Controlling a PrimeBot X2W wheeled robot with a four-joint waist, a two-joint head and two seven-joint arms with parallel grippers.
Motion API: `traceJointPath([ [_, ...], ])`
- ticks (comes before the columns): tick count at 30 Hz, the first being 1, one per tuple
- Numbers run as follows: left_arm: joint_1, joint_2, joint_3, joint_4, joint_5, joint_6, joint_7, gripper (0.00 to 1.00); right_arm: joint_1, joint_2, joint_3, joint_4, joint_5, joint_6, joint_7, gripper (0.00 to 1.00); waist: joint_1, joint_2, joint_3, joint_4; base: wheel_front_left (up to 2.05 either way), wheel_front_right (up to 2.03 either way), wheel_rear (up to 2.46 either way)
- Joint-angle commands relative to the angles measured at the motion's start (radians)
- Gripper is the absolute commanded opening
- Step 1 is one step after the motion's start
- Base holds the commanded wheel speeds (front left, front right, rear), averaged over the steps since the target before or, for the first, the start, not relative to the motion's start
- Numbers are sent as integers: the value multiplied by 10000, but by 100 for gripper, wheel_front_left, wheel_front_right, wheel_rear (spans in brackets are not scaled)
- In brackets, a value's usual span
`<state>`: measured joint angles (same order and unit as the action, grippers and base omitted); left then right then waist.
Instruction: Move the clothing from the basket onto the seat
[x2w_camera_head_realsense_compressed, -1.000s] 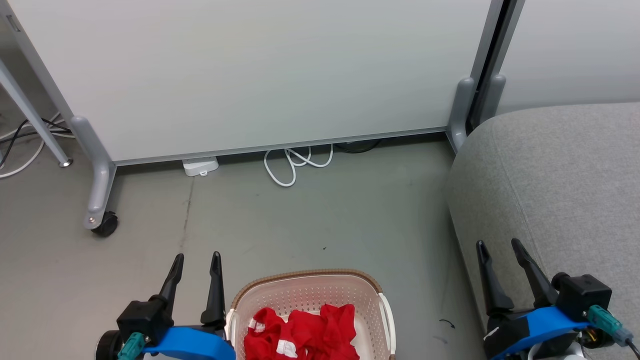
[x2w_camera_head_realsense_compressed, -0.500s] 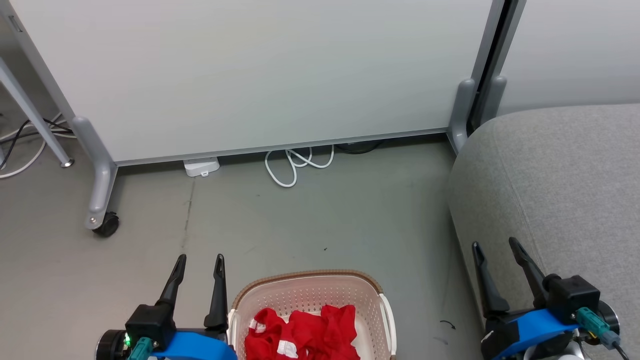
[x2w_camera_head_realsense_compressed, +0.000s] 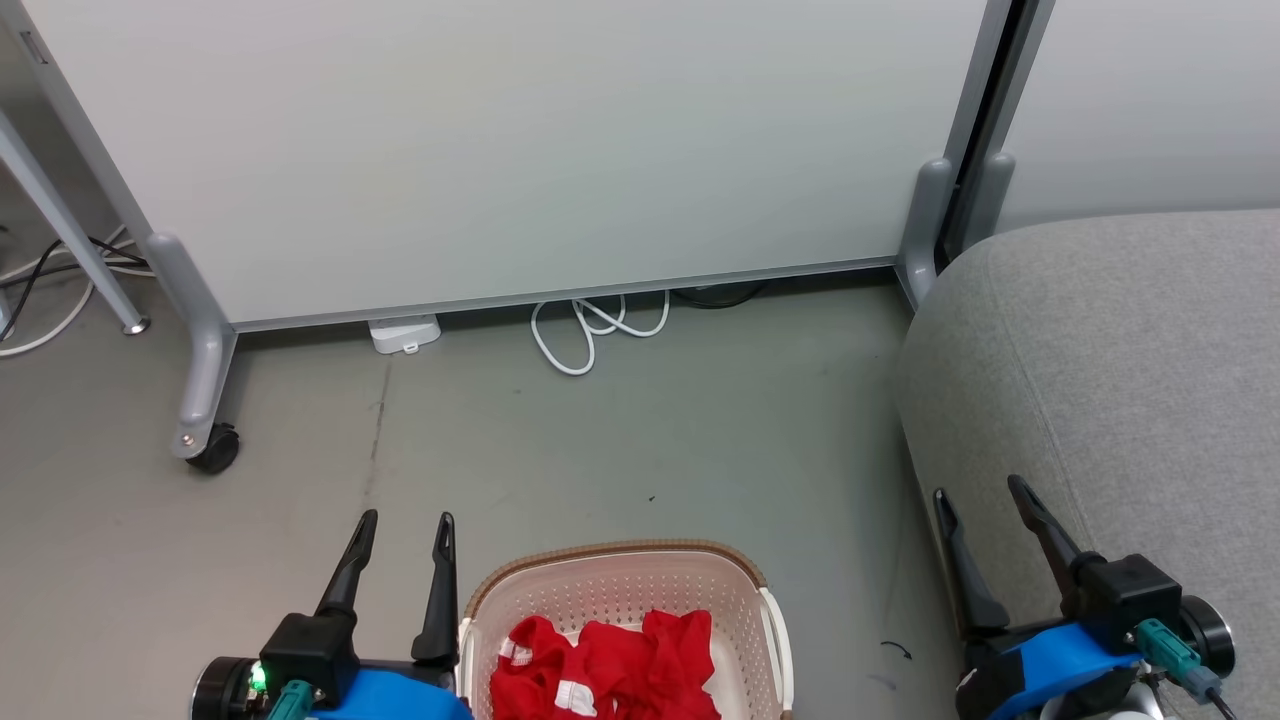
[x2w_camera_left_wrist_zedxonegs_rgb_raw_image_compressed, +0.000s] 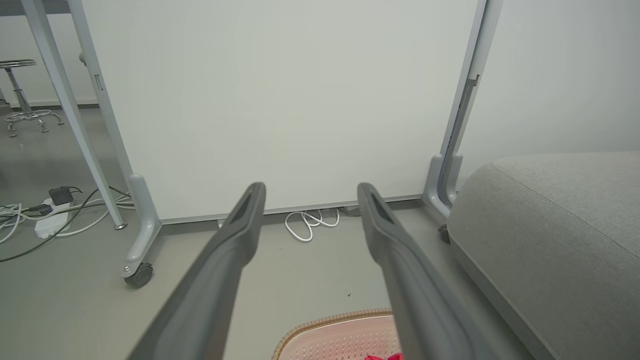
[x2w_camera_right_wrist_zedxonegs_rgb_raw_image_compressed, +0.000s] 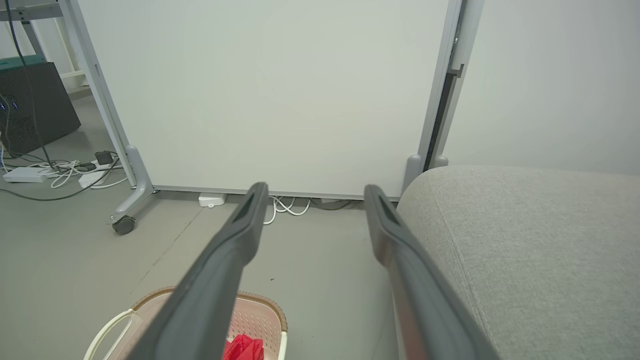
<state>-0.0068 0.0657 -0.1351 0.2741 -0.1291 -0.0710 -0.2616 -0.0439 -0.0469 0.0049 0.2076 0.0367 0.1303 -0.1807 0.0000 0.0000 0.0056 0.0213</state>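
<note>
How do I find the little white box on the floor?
Look at the big pale grey partition panel standing across the back. Along its bottom edge, left of the looped white cable, sits the small white plastic box on the grey floor. It is blocky, while the cable is thin and curly.

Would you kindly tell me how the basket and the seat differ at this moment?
The basket is cream perforated plastic with a brown rim; the seat is plain grey fabric. The basket is far smaller than the seat. The basket holds the red clothing; the seat's visible part bears none. Both stand on the grey floor.
</note>
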Motion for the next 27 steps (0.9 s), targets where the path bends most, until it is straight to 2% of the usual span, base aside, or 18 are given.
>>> traceJointPath([
  [1,33,2,67,20,55,-59,-52,100,64,-62,6,-25,-4,8,-33,100,0,0,7,2,0,0,0],
  [15,-163,-76,278,269,-191,-130,-51,100,-140,-61,77,-121,71,8,-54,100,0,0,364,-143,0,0,0],
  [27,-1158,-53,441,1698,-376,-203,-41,100,-766,-53,157,-529,124,6,-98,100,0,0,2235,-1505,0,0,0],
])
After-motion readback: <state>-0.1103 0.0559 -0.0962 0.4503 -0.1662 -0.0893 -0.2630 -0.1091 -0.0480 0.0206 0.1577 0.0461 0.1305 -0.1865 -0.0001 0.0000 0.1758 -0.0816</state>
